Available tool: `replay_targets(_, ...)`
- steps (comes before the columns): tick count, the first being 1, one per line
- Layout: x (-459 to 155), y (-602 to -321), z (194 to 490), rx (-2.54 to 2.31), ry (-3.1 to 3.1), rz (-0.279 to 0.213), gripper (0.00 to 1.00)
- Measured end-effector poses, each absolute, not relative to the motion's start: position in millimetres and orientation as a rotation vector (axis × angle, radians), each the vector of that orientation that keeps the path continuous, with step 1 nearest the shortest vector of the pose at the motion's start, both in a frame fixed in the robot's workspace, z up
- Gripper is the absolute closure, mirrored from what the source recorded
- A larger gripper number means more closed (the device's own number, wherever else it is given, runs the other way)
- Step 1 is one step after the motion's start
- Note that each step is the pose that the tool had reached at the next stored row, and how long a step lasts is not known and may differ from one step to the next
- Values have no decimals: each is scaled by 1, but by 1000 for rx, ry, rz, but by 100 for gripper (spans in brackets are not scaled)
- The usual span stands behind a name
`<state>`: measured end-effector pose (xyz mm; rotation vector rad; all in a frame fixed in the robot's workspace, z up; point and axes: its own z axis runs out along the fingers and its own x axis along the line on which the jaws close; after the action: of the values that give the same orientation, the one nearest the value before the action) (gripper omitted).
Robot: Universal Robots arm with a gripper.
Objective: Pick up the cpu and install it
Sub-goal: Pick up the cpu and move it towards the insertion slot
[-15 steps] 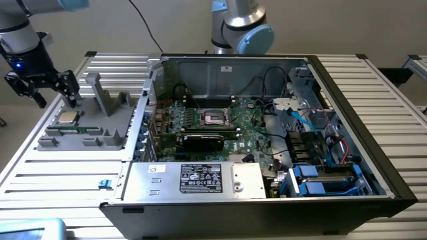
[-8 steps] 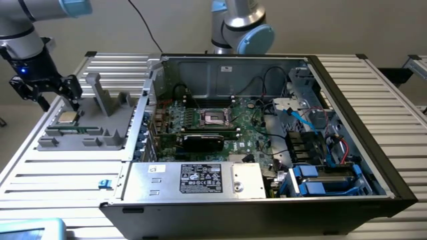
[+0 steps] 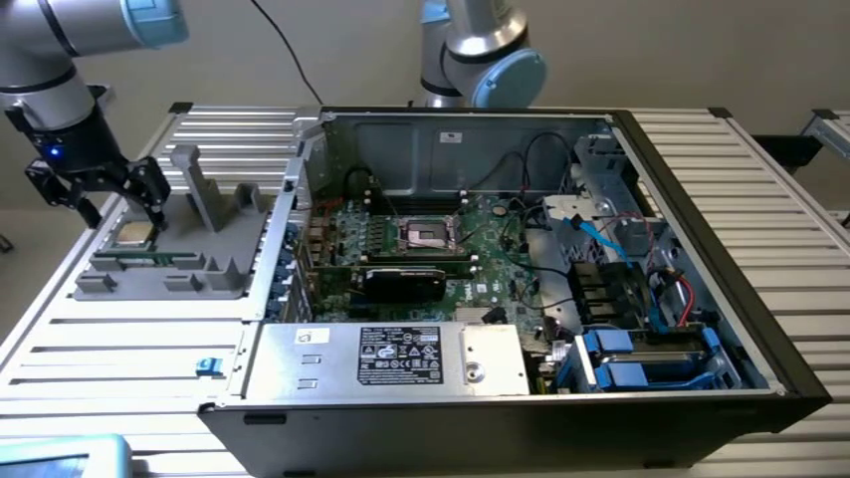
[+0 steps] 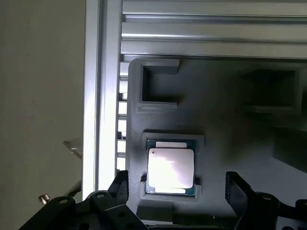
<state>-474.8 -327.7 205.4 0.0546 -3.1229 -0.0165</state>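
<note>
Gripper [image 4: 178, 178]: released, jaws astride cpu [image 4: 170, 168] in tray [image 4: 230, 120], nine o'clock of case [image 3: 531, 418], exterior view. Pick-up step; you need centred closure.

The arm [image 3: 40, 70] is silver-grey tube with pale blue joint caps [image 3: 149, 20]; its black wrist [image 3: 70, 124], with a small blue light [image 3: 54, 152], carries a black gripper [image 3: 122, 214].

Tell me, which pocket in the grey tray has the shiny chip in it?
The pocket beneath the open claw: the cpu lies flat in it. The neighbouring pocket of the grey tray holds a green memory stick.
</note>
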Motion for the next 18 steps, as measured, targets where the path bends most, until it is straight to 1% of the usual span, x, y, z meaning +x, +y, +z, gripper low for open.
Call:
replay_targets(8,-475,-328,195,55,-3123,-43,10)
replay_targets(18,-476,-328,188,55,-3123,-43,10)
